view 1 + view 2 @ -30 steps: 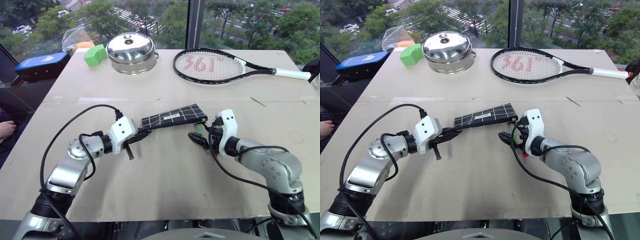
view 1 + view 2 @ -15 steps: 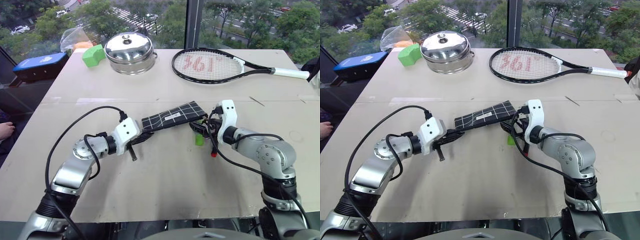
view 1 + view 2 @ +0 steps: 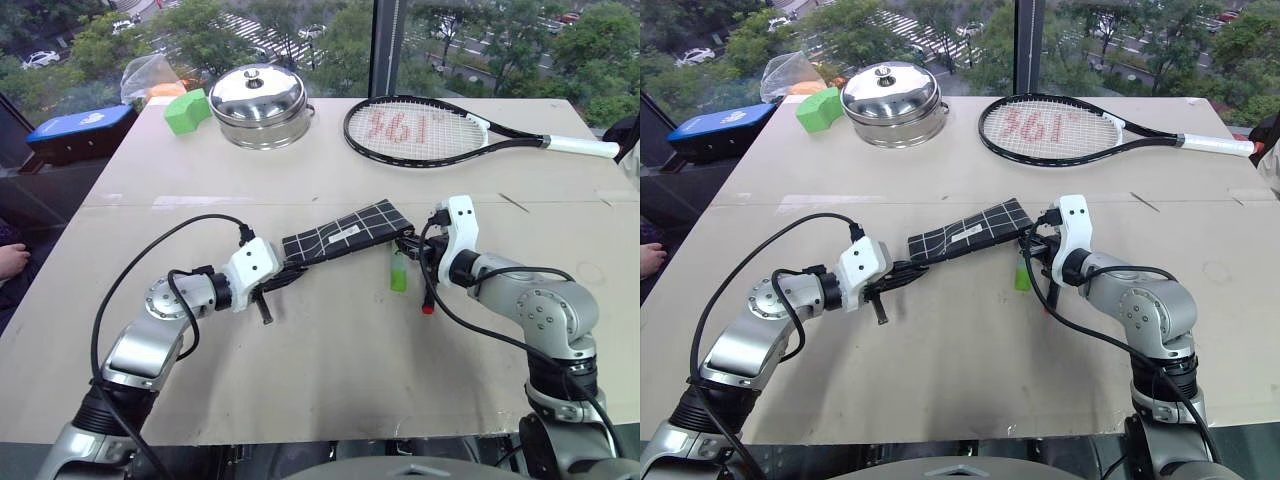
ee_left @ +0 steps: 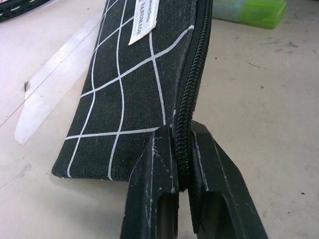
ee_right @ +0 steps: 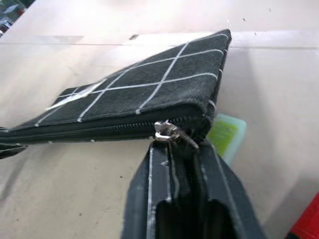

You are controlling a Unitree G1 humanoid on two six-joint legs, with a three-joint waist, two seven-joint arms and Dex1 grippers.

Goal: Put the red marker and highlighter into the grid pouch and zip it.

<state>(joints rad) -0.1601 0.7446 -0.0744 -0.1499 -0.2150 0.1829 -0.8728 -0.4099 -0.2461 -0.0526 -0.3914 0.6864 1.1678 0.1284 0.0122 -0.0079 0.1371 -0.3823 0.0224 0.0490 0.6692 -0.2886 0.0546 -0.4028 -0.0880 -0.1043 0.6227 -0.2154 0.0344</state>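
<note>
Item: grid pouch [image 3: 345, 235], zipped along its whole length, raised off the table [image 3: 330, 380] at a slant. Left gripper [image 4: 182, 149] pinches one end at the zipper seam; right gripper [image 5: 180, 149], fingers pressed together, is at the zipper pull [image 5: 169, 132] (grasp likely). Highlighter [image 3: 398, 272] and red marker [image 3: 428, 300] lie on the table beside the pull end. Step: opening the pouch. Next move calls for drawing the pull along the seam.
</note>
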